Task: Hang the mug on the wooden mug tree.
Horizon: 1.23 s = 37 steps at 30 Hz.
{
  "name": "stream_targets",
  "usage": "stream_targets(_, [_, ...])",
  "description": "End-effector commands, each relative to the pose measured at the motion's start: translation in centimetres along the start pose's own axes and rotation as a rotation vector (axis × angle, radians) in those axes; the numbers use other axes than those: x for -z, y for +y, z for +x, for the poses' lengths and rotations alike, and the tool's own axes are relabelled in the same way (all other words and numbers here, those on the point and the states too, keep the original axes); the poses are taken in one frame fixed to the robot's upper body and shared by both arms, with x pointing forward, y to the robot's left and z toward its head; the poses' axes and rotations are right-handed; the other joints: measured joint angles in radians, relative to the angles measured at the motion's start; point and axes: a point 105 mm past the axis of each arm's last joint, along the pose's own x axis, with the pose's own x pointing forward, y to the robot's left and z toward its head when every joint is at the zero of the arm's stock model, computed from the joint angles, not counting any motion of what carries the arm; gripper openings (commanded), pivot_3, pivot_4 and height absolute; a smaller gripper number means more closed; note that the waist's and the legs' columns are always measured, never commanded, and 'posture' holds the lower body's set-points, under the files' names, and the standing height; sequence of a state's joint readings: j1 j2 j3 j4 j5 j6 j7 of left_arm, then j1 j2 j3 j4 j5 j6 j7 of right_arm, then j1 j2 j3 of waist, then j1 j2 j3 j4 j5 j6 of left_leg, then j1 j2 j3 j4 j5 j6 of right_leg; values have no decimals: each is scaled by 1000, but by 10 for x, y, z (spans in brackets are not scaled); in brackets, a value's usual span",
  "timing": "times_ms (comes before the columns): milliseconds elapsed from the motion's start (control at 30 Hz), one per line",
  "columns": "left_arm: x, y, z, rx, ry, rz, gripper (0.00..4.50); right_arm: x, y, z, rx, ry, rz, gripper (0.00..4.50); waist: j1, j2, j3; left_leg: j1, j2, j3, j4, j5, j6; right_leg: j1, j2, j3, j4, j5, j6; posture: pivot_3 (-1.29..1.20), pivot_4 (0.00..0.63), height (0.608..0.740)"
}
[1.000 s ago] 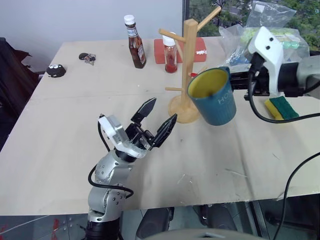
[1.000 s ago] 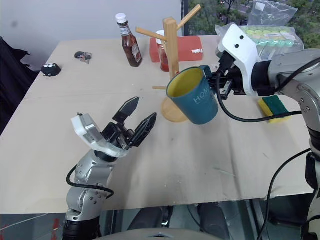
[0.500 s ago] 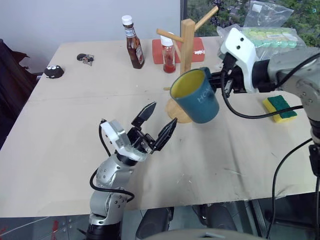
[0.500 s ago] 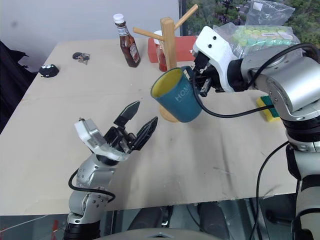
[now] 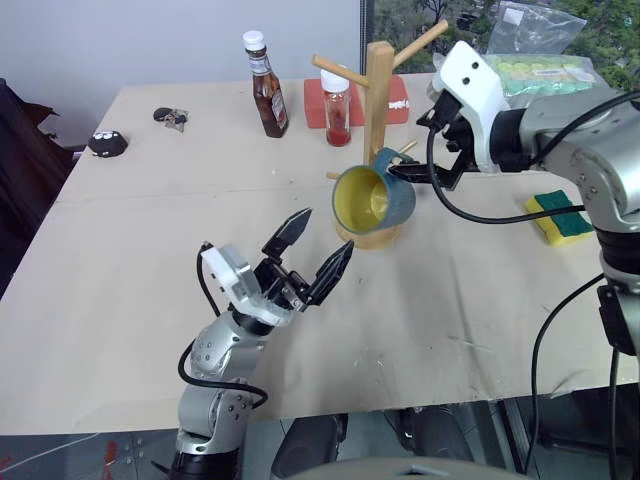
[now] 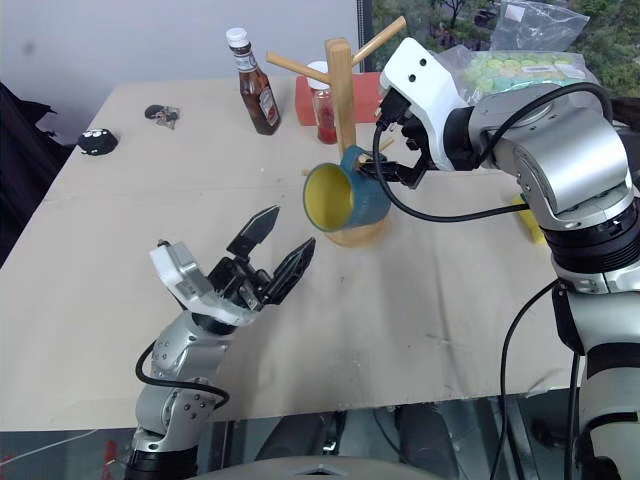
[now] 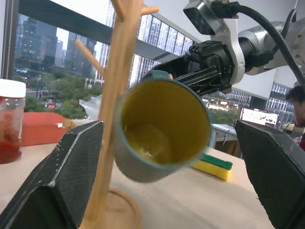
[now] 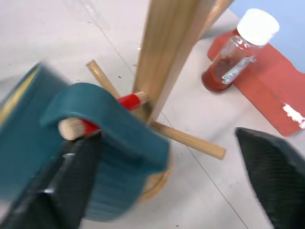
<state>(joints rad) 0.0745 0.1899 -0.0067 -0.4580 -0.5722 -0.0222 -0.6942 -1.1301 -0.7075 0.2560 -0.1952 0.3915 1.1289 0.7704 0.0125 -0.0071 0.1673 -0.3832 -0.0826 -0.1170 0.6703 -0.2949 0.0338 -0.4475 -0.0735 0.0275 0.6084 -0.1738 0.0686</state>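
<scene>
The table (image 5: pixel 120 300) spreads pale and wide across the head views. Near its upper centre stands the wooden mug tree (image 5: pixel 377 90), its round base on the tabletop. The right gripper (image 5: pixel 425 172) reaches in from the upper right of the frame, just beside the tree, with its fingers spread wide apart — they close on nothing. In the lower left of the frame the left gripper (image 5: pixel 312 245) hangs over bare table, tilted upward, its two black fingers parted and empty.

The mug (image 5: pixel 372 197) hangs low on the tree, yellow inside facing the camera; in the right wrist view its handle (image 8: pixel 112 126) is looped over a red-tipped peg (image 8: pixel 102 117). Behind the tree, at the upper centre of the frame, stand a brown sauce bottle (image 5: pixel 268 85) and a smaller red jar (image 5: pixel 340 108) — well apart from the mug.
</scene>
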Motion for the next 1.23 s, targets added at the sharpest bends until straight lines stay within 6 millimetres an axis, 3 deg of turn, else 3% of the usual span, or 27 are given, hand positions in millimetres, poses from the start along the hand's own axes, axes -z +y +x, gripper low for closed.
stream_targets(33, [-9, -3, -1, 17, -17, 30, 4500, -1, -17, -21, 81, -38, 32, 4360, 4, 0, 0, 0, 0, 0, 0, 0, 0, 0, 0, 0, 0, 0, 0, 0, 150, 737])
stream_targets(233, [-7, -4, -6, 26, 20, 34, 4500, 23, -26, -40, 164, -38, 145, 4360, 2, -1, 0, 0, 0, 1, 0, 0, 0, 0, 0, 0, 0, 0, 0, 0, 150, 737])
stream_targets(400, [2, -1, -14, 24, 117, 53, 4500, 53, -10, -53, 150, -109, 306, 4360, 2, -1, -1, 0, 0, 0, 0, 0, 0, 0, 0, 1, 1, 0, 0, 0, 150, 737])
stream_targets(467, [9, -2, -21, 18, 180, 41, 4500, 63, 3, -58, 126, -214, 313, 4360, 3, -3, -3, 0, 0, 1, 0, 0, 0, 0, 0, 1, 1, 0, 0, 0, 150, 737])
stream_targets(633, [37, 3, -42, -37, 428, 40, 4500, 156, 39, -76, 197, -210, 504, 4360, 16, -5, -8, 2, 0, -2, 0, 0, 0, 2, 1, -1, 1, 0, 0, 0, 150, 737])
stream_targets(767, [50, 6, -52, -62, 522, 71, 4500, 184, 69, -79, 175, -226, 488, 4360, -2, 0, -8, 4, -1, 4, 0, 0, 0, 2, 1, 5, 2, 2, 2, 0, 150, 737])
stream_targets(900, [60, 6, -65, -70, 584, 77, 4500, 205, 90, -78, 182, -242, 479, 4360, -22, 0, -8, 24, 3, 7, -2, -3, 4, 20, 4, 7, 1, 1, 4, 0, 150, 737])
stream_targets(1000, [65, 6, -74, -78, 609, 63, 4500, 213, 92, -78, 233, -271, 460, 4360, -26, 0, -6, 36, 7, 7, -2, -3, 4, 33, 5, 4, 0, -3, 2, 0, 150, 737])
stream_targets(1233, [70, 12, -80, -91, 644, 94, 4500, 223, 93, -78, 276, -309, 417, 4360, -23, -1, -6, 38, 8, 8, -2, -3, 4, 33, 3, 1, 0, -1, 5, 0, 150, 737])
